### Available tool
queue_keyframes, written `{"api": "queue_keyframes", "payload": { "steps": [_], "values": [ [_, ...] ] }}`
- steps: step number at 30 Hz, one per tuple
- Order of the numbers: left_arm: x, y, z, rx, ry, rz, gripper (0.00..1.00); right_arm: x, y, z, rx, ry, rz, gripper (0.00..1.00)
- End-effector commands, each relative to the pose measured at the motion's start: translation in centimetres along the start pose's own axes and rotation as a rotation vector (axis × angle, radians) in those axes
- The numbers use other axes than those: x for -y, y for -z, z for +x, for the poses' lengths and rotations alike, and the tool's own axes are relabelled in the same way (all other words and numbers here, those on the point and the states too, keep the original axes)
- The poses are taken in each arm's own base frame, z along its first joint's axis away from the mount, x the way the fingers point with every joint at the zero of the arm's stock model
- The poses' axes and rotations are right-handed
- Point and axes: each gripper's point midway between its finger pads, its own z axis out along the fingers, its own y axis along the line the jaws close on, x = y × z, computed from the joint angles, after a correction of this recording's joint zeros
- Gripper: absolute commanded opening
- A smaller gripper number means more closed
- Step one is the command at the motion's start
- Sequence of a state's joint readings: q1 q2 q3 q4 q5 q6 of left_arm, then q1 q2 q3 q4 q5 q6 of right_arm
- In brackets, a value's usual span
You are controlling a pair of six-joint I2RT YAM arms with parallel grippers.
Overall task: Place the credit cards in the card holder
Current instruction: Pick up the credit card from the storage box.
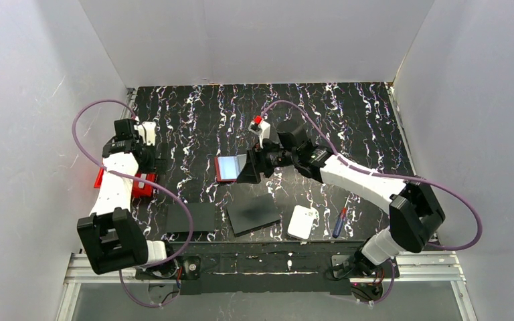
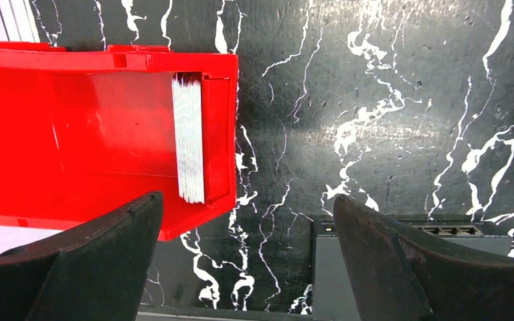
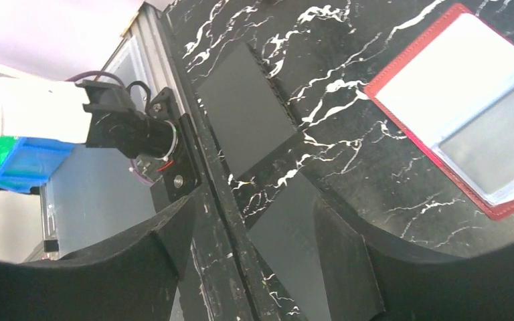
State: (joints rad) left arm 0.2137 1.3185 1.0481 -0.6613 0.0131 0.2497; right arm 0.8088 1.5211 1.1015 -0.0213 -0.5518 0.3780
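while the card holder (image 1: 225, 168) lies open, both jaws gape (nothing held)

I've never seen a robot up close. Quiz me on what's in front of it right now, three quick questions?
1. Fill in: the left gripper and right gripper are both ____.
2. True or false: the card holder is folded shut.
3. Where is the stack of credit cards?
A) inside the card holder
B) standing on edge in the red bin
C) held by the right gripper

Key: 1 open; 2 false; 3 B.
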Motion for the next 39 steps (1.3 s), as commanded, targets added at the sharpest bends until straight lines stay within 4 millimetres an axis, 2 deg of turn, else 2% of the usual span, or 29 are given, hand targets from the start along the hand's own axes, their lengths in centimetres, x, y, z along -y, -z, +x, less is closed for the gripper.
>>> {"api": "queue_keyframes", "payload": {
  "steps": [1,5,7,12,20,26,28,31,35,39],
  "values": [
    [-0.4,0.3,-0.1,0.011,-0.062,0.074,0.98,-4.2,0.4,-1.8,0.059,0.132,-0.075,0.73],
    [-1.0,-0.6,0.5,-0.018,-0.017,0.105,0.98,-6.1,0.3,-1.4,0.053,0.176,-0.1,0.74],
    [-0.5,-1.3,0.8,-0.03,0.002,0.156,0.98,-7.0,0.4,-1.3,0.057,0.204,-0.11,0.74],
    [-0.2,-3.0,1.3,-0.106,0.033,0.209,0.94,-7.6,0.6,-0.7,0.046,0.226,-0.101,0.76],
    [-1.2,-4.1,1.2,-0.16,0.048,0.173,0.98,-7.3,0.3,-0.4,0.038,0.222,-0.1,0.76],
    [-1.0,-2.2,0.6,-0.09,0.06,0.157,0.97,-7.1,-0.1,0.0,0.028,0.211,-0.104,0.76],
    [-1.3,-1.9,1.0,-0.086,0.063,0.125,0.97,-7.2,-0.2,0.0,0.026,0.207,-0.107,0.76],
    [-2.1,-2.2,2.0,-0.107,0.063,0.086,0.98,-7.1,-0.2,0.2,0.021,0.202,-0.108,0.76],
    [-2.9,-3.2,1.7,-0.131,0.079,0.069,0.98,-7.2,-0.2,0.2,0.023,0.206,-0.108,0.76],
    [-2.9,-4.7,1.6,-0.184,0.065,0.114,0.98,-7.1,-0.3,0.1,0.026,0.21,-0.103,0.76]
  ]
}}
